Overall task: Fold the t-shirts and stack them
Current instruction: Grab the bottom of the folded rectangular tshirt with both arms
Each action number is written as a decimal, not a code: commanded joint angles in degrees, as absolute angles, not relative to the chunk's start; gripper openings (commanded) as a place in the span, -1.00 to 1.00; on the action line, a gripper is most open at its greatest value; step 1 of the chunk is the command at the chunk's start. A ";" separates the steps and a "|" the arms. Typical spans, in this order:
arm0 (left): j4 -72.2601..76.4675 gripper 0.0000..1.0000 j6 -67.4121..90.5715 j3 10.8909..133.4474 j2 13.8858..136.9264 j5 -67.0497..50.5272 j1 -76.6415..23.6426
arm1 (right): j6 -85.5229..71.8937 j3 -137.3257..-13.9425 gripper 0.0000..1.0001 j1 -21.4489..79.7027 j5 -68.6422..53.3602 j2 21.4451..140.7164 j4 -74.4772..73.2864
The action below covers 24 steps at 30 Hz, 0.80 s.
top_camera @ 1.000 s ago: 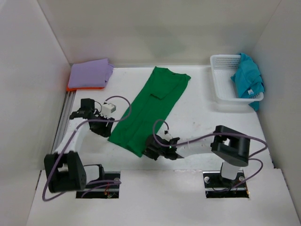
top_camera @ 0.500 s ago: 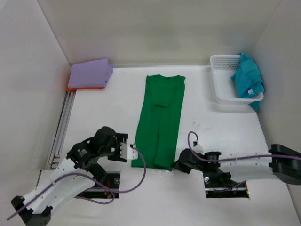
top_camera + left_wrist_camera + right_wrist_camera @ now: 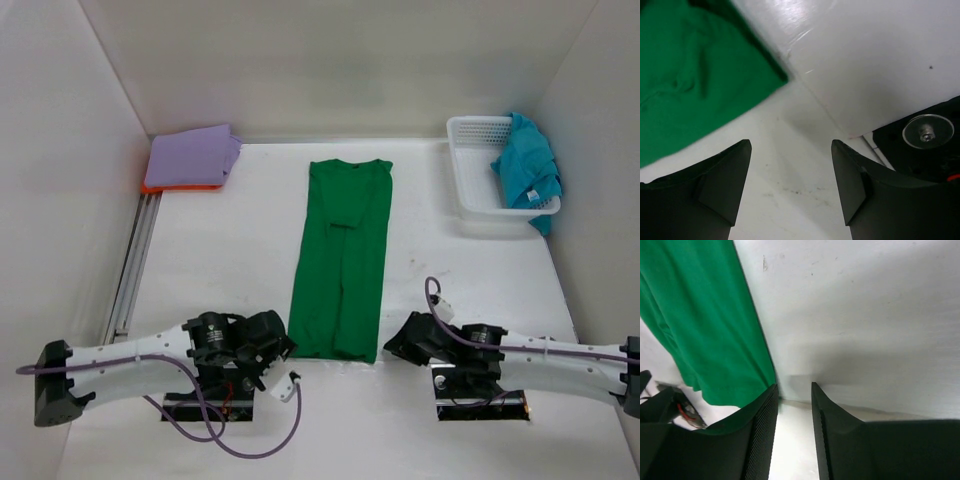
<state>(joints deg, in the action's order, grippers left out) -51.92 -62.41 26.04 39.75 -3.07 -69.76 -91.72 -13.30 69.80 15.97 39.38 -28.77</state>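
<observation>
From the top camera, the jaws of both pincers are too small and dark to read. The left gripper point(image 3: 274, 346) lies low at the near edge of the table point(image 3: 220, 250), just left of the green t-shirt's point(image 3: 340, 260) near hem. The right gripper point(image 3: 406, 344) sits just right of that hem. At the far left corner the lavender t-shirt point(image 3: 193, 155) lies folded on the orange t-shirt point(image 3: 182, 187), of which only a thin rim shows. A rail point(image 3: 130, 270) runs along the left side. At the far right, the teal t-shirt point(image 3: 525, 165) hangs crumpled over the right rim of the white basket point(image 3: 468, 170), which hides part of it. The green t-shirt lies flat mid-table as a narrow strip. Its long axis runs near to far, collar end far, and it leans slightly right toward the far end.

In the left wrist view only a corner of the green t-shirt shows, upper left and cut off by the frame. The left gripper point(image 3: 790, 150) stands open over bare table, with nothing between its fingers point(image 3: 722, 185). A black mounting plate point(image 3: 940, 160) fills the lower right.

In the right wrist view the shirt's edge runs down the left side, its far part cut off. The right gripper point(image 3: 794, 390) is parted by a narrow gap and holds nothing. One of its fingers point(image 3: 760, 440) sits just beside the hem, and whether it touches cannot be told.
</observation>
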 commanded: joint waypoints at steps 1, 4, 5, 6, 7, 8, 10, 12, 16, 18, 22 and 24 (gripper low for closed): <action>-48.43 0.26 -65.92 22.95 41.39 -3.69 -73.68 | -87.90 -16.26 -0.24 70.27 16.79 42.97 -27.61; -44.66 0.26 -65.57 20.75 42.80 -3.69 -77.03 | -86.75 -16.87 -0.19 70.35 16.35 44.47 -24.27; -44.39 0.26 -65.83 20.66 43.32 -3.95 -77.73 | -86.57 -17.05 -0.17 70.35 16.17 44.91 -23.65; -44.47 0.26 -66.00 20.65 43.85 -4.56 -78.09 | -86.40 -17.31 -0.15 70.35 16.08 45.43 -23.12; -44.39 0.26 -66.09 20.74 44.38 -5.01 -78.26 | -86.14 -17.49 -0.14 70.35 16.00 45.87 -22.59; -44.12 0.26 -66.09 20.92 44.82 -5.36 -78.18 | -85.96 -17.58 -0.14 70.35 15.74 46.49 -21.98; -43.16 0.26 -66.44 21.35 45.96 -6.59 -77.74 | -85.87 -17.58 -0.12 70.35 14.68 47.81 -20.75; -43.24 0.23 -67.32 22.32 48.24 -7.29 -77.30 | -85.96 -17.58 -0.10 70.35 13.80 49.04 -20.04; -41.75 0.18 -66.71 25.57 54.21 -8.69 -75.72 | -85.70 -18.19 -0.08 70.35 12.57 51.15 -19.25; -41.66 0.15 -66.62 27.15 57.90 -10.01 -75.28 | -85.34 -18.54 -0.08 70.35 12.48 51.68 -19.07; -40.96 0.09 -64.95 28.91 62.92 -11.07 -75.01 | -85.17 -19.07 -0.08 70.35 12.74 51.42 -19.25; -38.86 0.08 -64.78 28.74 64.15 -10.81 -74.66 | -85.69 -18.90 -0.08 70.35 12.92 51.24 -19.07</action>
